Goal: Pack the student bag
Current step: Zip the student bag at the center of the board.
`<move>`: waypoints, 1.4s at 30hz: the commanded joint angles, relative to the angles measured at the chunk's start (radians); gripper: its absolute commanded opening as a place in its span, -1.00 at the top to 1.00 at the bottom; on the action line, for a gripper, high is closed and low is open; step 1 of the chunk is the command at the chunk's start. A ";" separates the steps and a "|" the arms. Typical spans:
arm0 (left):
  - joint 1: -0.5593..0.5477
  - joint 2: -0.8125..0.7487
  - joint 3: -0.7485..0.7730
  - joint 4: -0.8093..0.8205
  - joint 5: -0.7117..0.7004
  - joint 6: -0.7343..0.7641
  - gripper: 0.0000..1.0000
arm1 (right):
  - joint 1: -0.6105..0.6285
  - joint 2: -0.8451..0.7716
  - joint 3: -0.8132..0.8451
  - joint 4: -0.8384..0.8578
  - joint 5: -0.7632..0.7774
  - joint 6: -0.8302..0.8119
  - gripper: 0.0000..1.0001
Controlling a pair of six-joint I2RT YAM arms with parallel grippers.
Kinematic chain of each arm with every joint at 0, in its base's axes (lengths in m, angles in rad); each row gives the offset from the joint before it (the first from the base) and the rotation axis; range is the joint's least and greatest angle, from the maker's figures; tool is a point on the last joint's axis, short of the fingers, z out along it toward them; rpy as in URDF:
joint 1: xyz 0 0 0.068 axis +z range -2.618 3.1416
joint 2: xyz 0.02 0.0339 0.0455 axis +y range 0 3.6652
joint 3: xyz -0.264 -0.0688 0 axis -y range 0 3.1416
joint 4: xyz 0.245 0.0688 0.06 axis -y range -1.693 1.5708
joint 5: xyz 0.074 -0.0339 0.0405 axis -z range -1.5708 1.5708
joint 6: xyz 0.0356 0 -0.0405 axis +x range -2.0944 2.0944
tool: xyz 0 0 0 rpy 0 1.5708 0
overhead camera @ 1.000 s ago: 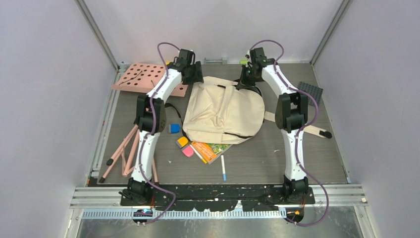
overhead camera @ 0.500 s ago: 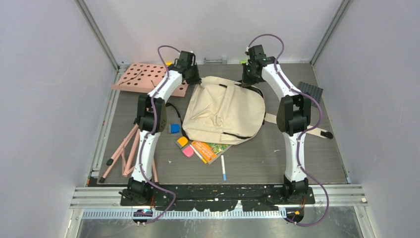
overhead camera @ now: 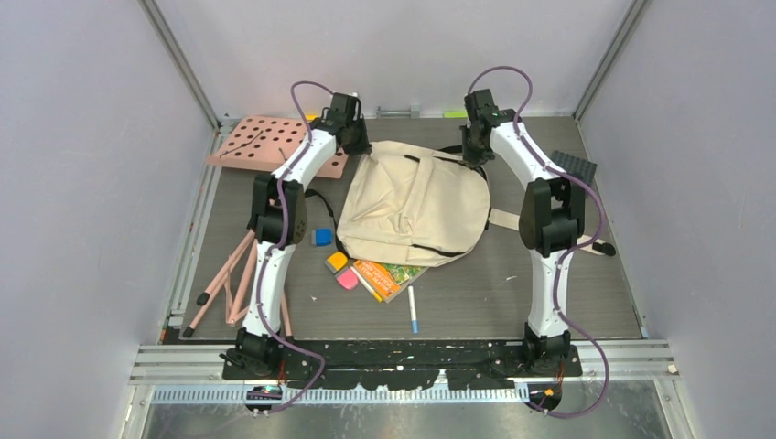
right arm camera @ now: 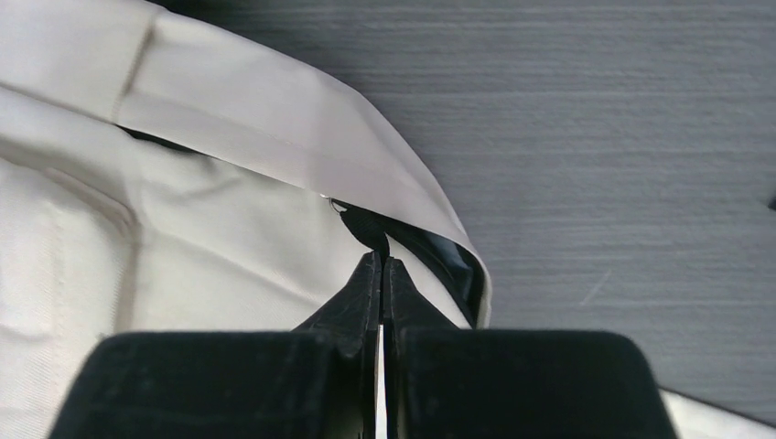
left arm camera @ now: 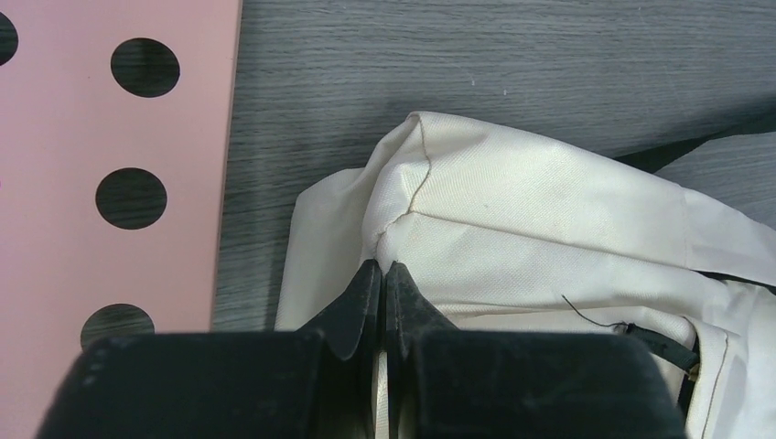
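The student bag (overhead camera: 416, 206), a big cream backpack with black straps, lies in the middle of the table with its top toward the far wall. At the bag's far left corner, my left gripper (overhead camera: 359, 146) is shut. In the left wrist view its fingertips (left arm camera: 386, 267) pinch a seamed fold of the cream fabric (left arm camera: 512, 210). My right gripper (overhead camera: 476, 152) is at the far right corner. There its jaws (right arm camera: 381, 260) are shut on a small black tab (right arm camera: 366, 229) at the bag's rim, beside a cream flap (right arm camera: 274, 128).
A pink perforated board (overhead camera: 265, 139) lies at the far left, close to the left gripper. Pink rods (overhead camera: 229, 279) lie beside the left arm. A blue block (overhead camera: 321, 237), orange (overhead camera: 337, 262) and pink erasers (overhead camera: 348, 280), a book (overhead camera: 389, 276) and a pen (overhead camera: 414, 309) lie in front of the bag. A dark grid plate (overhead camera: 572, 167) is at the far right.
The left gripper has shut on the bag's far left corner. The right arm has shifted right, drawing the small black tab along the bag's rim.
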 commanded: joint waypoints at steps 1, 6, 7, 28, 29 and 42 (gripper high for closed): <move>0.029 -0.079 0.000 0.003 -0.081 0.054 1.00 | -0.038 -0.142 -0.065 -0.010 0.082 -0.011 0.99; 0.040 -0.086 0.002 -0.021 -0.103 0.062 1.00 | -0.073 -0.219 -0.184 0.000 0.083 0.005 0.98; 0.042 -0.088 0.002 -0.022 -0.104 0.068 1.00 | -0.077 -0.238 -0.197 0.000 0.083 0.013 0.99; -0.072 -0.264 -0.166 0.282 0.183 0.300 -0.55 | -0.098 -0.329 -0.303 0.053 -0.227 0.135 0.99; -0.083 -0.257 -0.166 0.293 0.221 0.314 -0.56 | -0.098 -0.330 -0.305 0.053 -0.229 0.139 0.99; -0.243 -0.092 -0.066 0.273 0.191 0.403 -0.65 | -0.098 -0.334 -0.313 0.063 -0.261 0.169 0.98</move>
